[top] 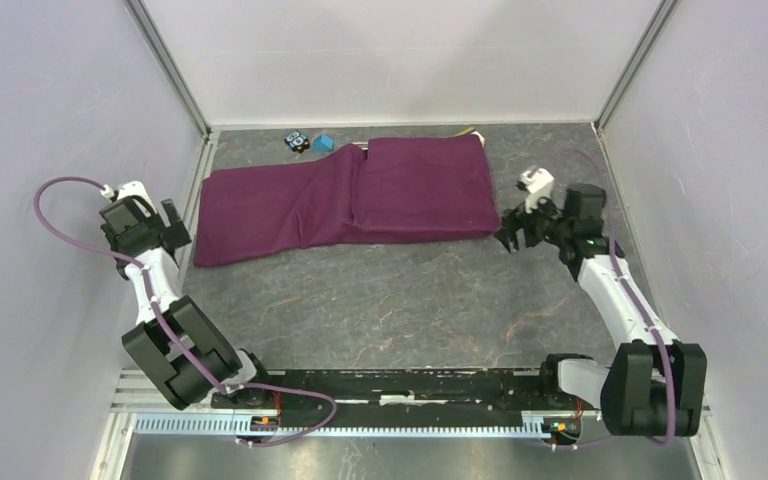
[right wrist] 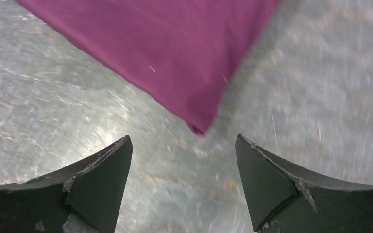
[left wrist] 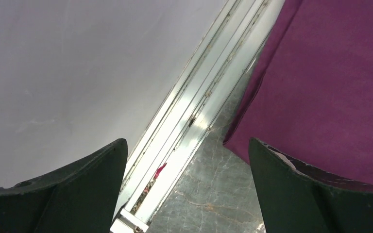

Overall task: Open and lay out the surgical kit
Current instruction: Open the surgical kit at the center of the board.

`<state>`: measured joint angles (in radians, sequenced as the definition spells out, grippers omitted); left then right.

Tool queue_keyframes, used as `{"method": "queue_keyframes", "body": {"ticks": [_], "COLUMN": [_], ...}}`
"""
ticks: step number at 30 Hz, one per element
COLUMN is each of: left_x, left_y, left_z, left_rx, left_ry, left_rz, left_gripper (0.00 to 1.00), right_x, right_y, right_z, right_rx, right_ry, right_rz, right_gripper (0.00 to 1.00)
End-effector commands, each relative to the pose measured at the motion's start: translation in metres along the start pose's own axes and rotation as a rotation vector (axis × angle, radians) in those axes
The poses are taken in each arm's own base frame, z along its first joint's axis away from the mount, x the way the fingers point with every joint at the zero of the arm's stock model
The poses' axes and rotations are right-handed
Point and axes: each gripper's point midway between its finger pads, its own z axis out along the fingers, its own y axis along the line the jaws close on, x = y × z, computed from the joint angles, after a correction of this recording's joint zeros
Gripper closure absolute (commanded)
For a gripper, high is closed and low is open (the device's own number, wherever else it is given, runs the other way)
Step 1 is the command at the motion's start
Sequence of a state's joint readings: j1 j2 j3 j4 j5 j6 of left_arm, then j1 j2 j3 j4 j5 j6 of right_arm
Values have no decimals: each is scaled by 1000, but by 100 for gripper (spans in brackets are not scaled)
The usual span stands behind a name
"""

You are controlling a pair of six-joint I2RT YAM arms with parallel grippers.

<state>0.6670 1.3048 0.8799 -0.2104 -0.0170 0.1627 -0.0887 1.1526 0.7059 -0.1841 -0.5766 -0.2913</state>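
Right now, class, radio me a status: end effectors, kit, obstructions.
Left end effector open, empty. Right end effector open, near corner of purple wrap. Wrap partly unfolded. Small blocks at its far edge.

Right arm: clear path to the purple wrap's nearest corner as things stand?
Probably yes: the right gripper is open, just short of the purple wrap's corner, with only bare table between them.

dark-purple cloth wrap [top: 360,195]: 1 | small blue block [top: 323,143]: 1 | small black block [top: 297,141]: 1 | robot arms [top: 163,292]: 2
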Motion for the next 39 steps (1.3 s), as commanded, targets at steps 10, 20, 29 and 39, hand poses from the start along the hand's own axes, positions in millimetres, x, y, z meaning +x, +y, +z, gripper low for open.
{"method": "queue_keyframes", "body": {"ticks": [10, 20, 29, 39], "left_x": [-96, -96, -85, -77], "left_y": [-78, -93, -99, -103], "left_z": [-96, -152, -158, -153], "left_rx": [458, 545, 577, 596], "left_ry": [-225, -310, -294, -274], "left_rz": [-93, -86, -73, -80], "left_gripper": [0, 0, 0, 0], "right_x": [-116, -117, -97, -98], "right_y": [153, 262, 275, 272], "right_z": [104, 183, 221, 221], "right_rx": [-234, -355, -341, -321], "right_ry": [-27, 46, 117, 110], "right_rz": [-550, -727, -743, -729], "right_gripper": [15, 14, 28, 58]}}
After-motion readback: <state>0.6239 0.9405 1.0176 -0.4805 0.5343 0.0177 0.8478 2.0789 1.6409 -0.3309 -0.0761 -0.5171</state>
